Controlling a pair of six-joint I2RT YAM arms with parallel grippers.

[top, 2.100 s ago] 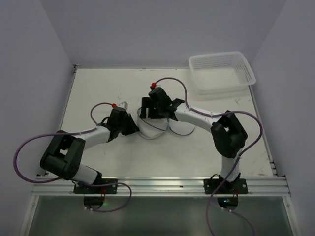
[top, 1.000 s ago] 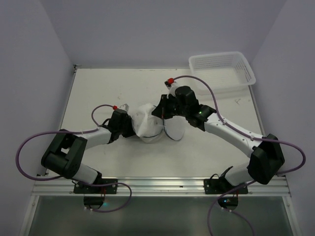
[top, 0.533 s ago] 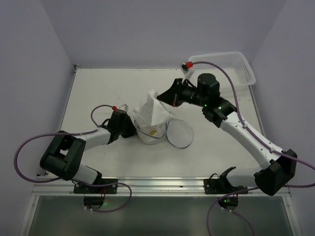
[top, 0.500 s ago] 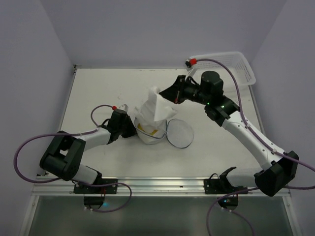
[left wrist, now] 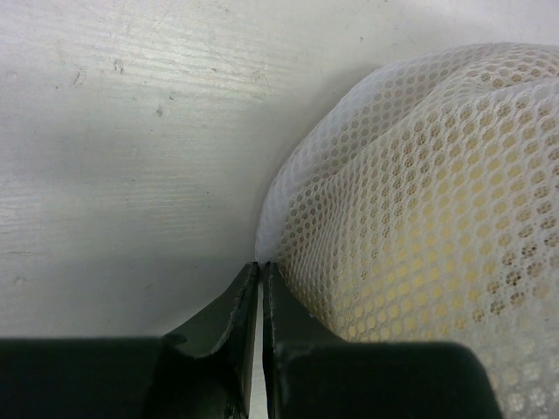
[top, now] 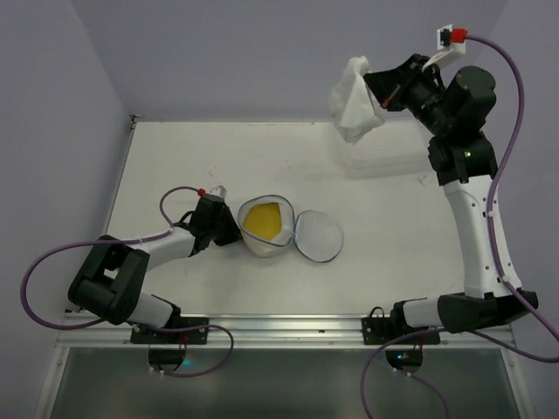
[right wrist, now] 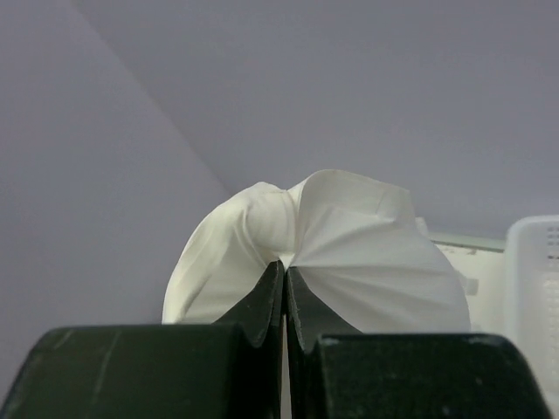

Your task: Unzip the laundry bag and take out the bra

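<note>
Pinching a fold of white cloth, the right claw point(right wrist: 284, 272) is closed on the bra point(right wrist: 349, 253), its two fingers pressed together with the fabric bunched and ballooning out on both sides of them. From above, that claw point(top: 387, 91) is raised high over the far right corner of the table point(top: 175, 166), and the bra point(top: 354, 109) droops from it as a loose crumpled mass, hanging downward rather than lying along any clear long axis.

The white lattice basket point(top: 410, 161) sits underneath, and in the right wrist view its wall point(right wrist: 534, 288) shows low at the right edge, so it probably lies below the claw and a little to one side of it. If the bra is meant to go there, the coming move turns on that offset: down, and slightly across.

Well apart from all this, the left claw point(left wrist: 260, 272) is shut on the mesh rim of the laundry bag point(left wrist: 419, 201), fingers nearly touching. The bag point(top: 265, 229) rests mid-table, just beside that claw point(top: 229, 229), unzipped, its round lid flap point(top: 319, 237) folded open to the right and something yellow point(top: 264, 218) showing inside; what it is cannot be told.

By the look of it, the bra is clear of the bag, and only setting it down remains. The right arm alone is placed for that.
</note>
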